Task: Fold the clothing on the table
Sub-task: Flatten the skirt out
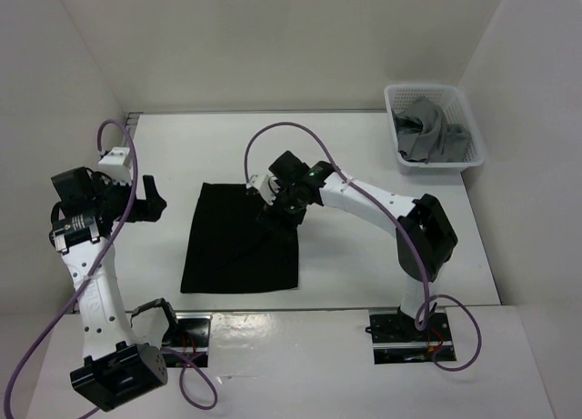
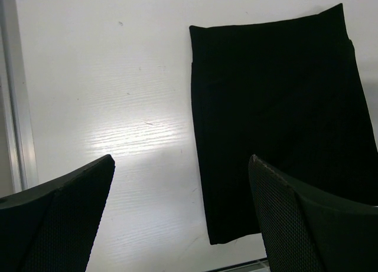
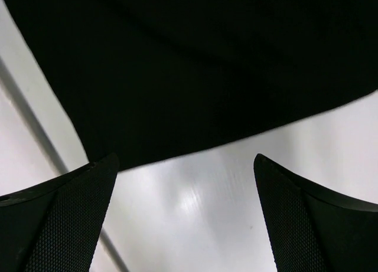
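The clothing (image 1: 232, 251) is seen lying flat on the table (image 1: 364, 264) as a dark, roughly rectangular panel, placed a little left of centre and nearer the arms than the far wall. Its edges are straight and its surface is smooth, with only a faint diagonal crease visible from above.

The left gripper (image 2: 182, 157) is held wide open and nothing is gripped in it. It is poised to the left of the garment, well apart from it, and in the left wrist view bare tabletop and one long side of the cloth are framed between its fingers. A thin metal rail (image 2: 15, 107) is seen running along the table edge at the left of that view.

The right gripper (image 3: 186, 156) is likewise spread fully apart and empty. From above it is seen over the far right corner of the clothing; in its own view one edge of the black fabric is crossed just beyond the fingertips, with white table below. The fingers do not touch the cloth.

At the far right corner a white slotted basket (image 1: 427, 88) is set, and a grey garment (image 1: 423, 133) is bundled inside it
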Tool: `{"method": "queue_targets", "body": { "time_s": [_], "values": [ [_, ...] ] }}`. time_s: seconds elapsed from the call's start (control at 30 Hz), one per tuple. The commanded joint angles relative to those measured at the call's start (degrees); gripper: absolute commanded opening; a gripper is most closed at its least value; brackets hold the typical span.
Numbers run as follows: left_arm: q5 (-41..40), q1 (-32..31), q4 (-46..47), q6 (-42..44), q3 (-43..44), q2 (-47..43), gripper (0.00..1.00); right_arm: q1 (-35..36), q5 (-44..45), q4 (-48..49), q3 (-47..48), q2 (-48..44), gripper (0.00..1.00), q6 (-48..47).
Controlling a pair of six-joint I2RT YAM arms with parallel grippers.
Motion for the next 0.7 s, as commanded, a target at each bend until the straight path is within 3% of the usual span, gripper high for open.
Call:
{"method": "queue_targets", "body": {
  "time_s": [0.0,0.2,0.67],
  "values": [
    [0.3,1.7,1.0,-1.1,-0.2,-1.5,1.0,4.7,3.8,8.5,1.0,2.6,0.99,2.3],
    [-0.3,2.8,1.6,-1.6,-0.2,-1.5,1.0,9.2,8.0,13.6,1.5,9.2,0.99,5.6],
    [-0.8,4.0,1.6,-1.6,-0.2,-1.5,1.0,8.7,12.5,19.0,-2.6,12.8,0.99,4.8]
  ]
}}
